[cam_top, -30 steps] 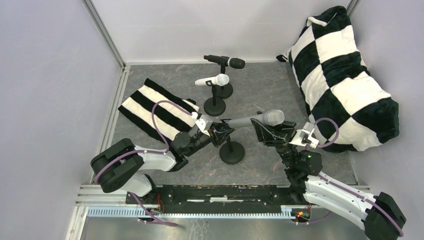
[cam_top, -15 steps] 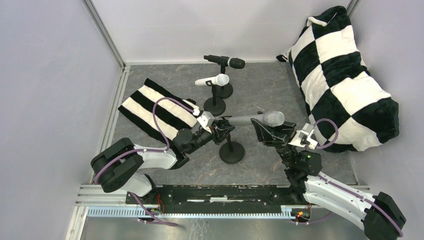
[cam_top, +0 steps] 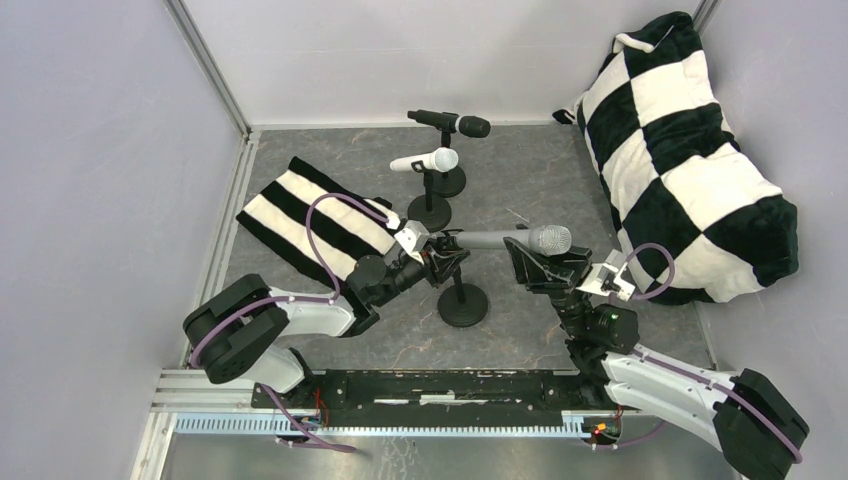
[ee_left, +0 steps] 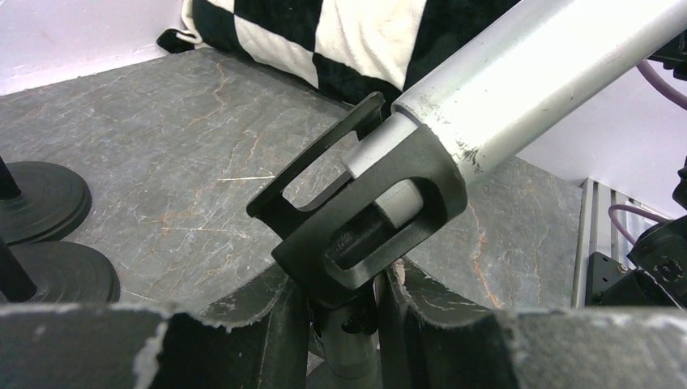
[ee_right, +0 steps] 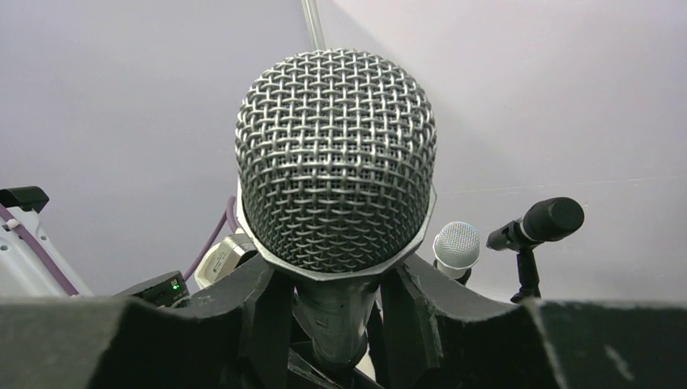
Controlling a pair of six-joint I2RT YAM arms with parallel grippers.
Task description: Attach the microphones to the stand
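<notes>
- Pincers first: the right pincer [cam_top: 540,268] is clenched on the silver-grey microphone [cam_top: 497,240] just behind its mesh head. The left pincer [cam_top: 438,262] grips the nearest stand [cam_top: 463,306] by its post, under the clip [ee_left: 364,215].
- The microphone's long axis is steeply tilted, head end up, its tail pointing left from the right pincer into the clip. It looks only partly seated, so a push along that axis seems needed.
- Farther back on the surface [cam_top: 540,180], the white microphone [cam_top: 425,161] and black microphone [cam_top: 450,123] sit mounted.

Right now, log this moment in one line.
left claw: shut on stand post | right claw: shut on silver-grey microphone | tail: in clip | black microphone, white microphone: mounted
</notes>
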